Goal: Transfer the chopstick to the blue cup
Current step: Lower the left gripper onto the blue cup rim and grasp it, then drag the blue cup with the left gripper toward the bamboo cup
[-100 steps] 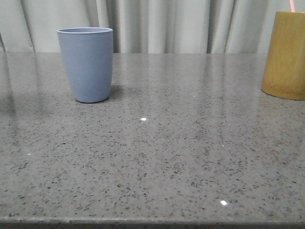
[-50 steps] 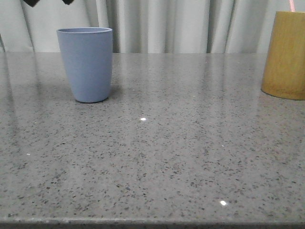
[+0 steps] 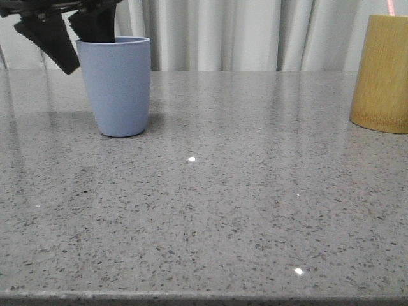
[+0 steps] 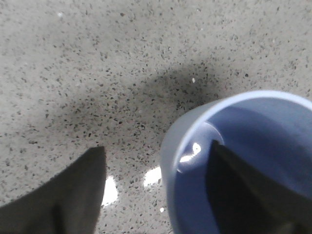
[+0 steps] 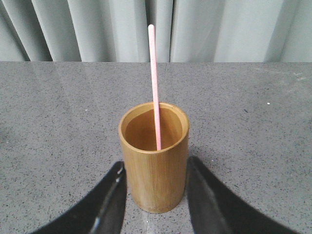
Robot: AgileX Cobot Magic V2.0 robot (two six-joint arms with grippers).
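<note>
The blue cup (image 3: 118, 86) stands upright at the back left of the table. My left gripper (image 3: 80, 44) is open at its rim. In the left wrist view (image 4: 156, 146), one finger is outside the blue cup (image 4: 195, 131) and the other is inside it. One pale pink chopstick (image 5: 154, 83) stands in the yellow-brown bamboo cylinder (image 5: 154, 165); only its tip (image 3: 390, 7) shows in the front view. My right gripper (image 5: 156, 165) is open, with a finger close on each side of the cylinder's lower part. It is not visible in the front view.
The bamboo cylinder (image 3: 382, 73) stands at the back right edge of the front view. A grey speckled stone tabletop (image 3: 210, 191) stretches between the cups. Pale curtains (image 3: 217, 32) hang behind the table. The table's front edge (image 3: 204, 296) runs along the bottom.
My left gripper has come down from the top left into view and now straddles the blue cup's rim. The cups and the chopstick have not moved.
</note>
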